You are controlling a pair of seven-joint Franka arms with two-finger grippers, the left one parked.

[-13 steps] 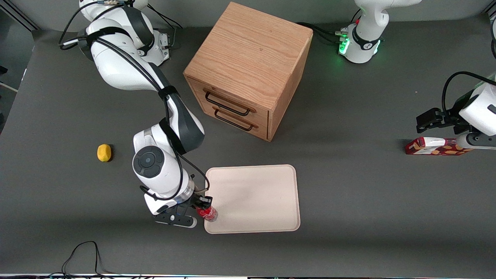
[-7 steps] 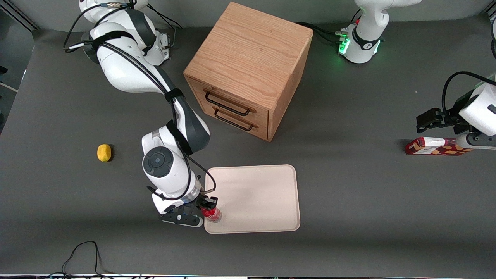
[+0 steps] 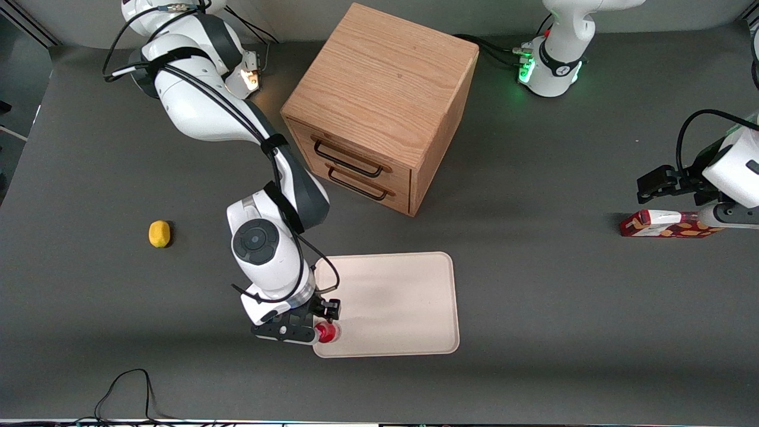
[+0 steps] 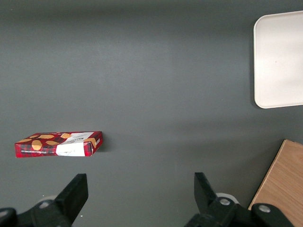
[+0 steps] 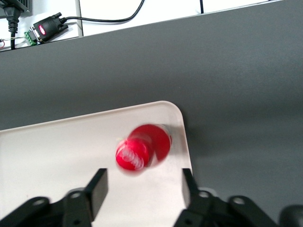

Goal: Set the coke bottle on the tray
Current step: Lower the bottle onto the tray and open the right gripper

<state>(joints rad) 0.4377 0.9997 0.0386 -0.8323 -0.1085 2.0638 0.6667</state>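
One dark grey matte table [image 3: 533, 308] carries everything, with wide bare stretches around the oak drawer cabinet [image 3: 379, 107]. Nearer the front camera lies the smooth cream tray [image 3: 403, 308], round-cornered and low-rimmed. On its corner toward the working arm's end stands the coke bottle [image 5: 143, 149], red cap up. Above it hangs the gripper [image 5: 142, 189], fingers spread wide, holding nothing

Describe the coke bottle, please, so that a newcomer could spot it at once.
Find the cream-white tray in front of the wooden drawer cabinet. The coke bottle stands on the tray's corner nearest the front camera, under the open end effector. It is the only red-capped thing there.
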